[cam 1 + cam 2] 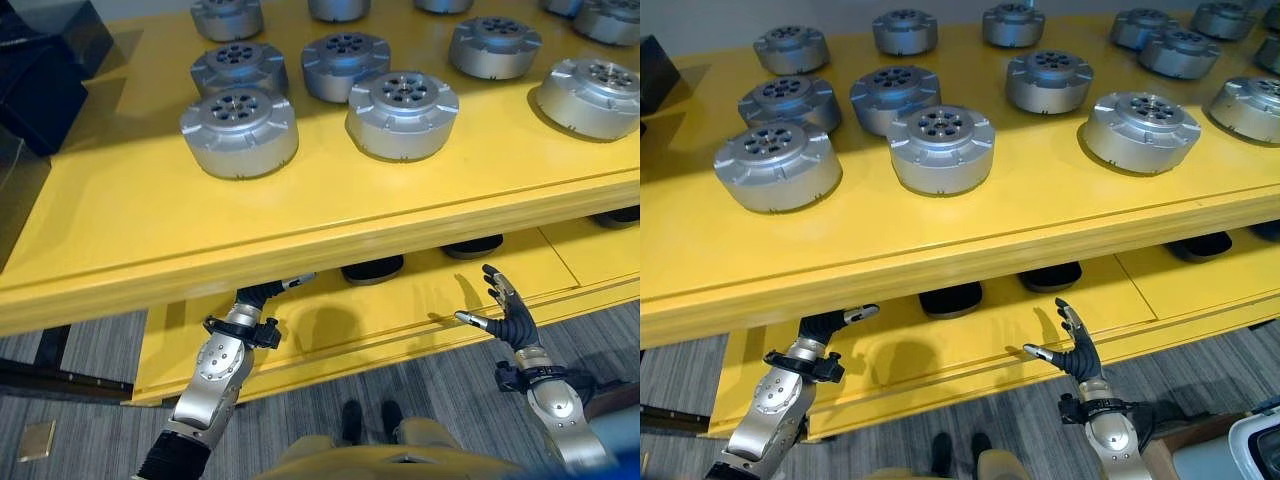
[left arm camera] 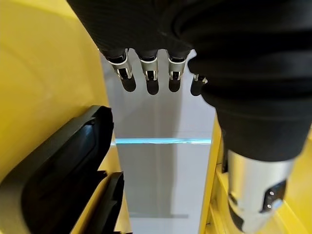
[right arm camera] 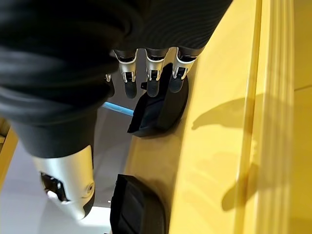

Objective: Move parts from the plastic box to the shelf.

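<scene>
Several round silver parts (image 1: 238, 130) stand in rows on the top board of a yellow shelf (image 1: 120, 220); another one (image 1: 940, 148) sits near its front edge. My left hand (image 1: 262, 293) reaches in under that board, fingers (image 2: 148, 78) straight and holding nothing. My right hand (image 1: 1072, 345) hovers open in front of the lower yellow board (image 1: 420, 300), with nothing in it and its fingers (image 3: 152, 78) spread.
Flat black parts (image 1: 372, 268) (image 1: 473, 245) lie on the lower board, just under the top one; they also show past my fingers (image 2: 63, 165) (image 3: 161, 105). A black box (image 1: 40, 70) stands at the shelf's far left. Grey carpet (image 1: 90, 350) lies below.
</scene>
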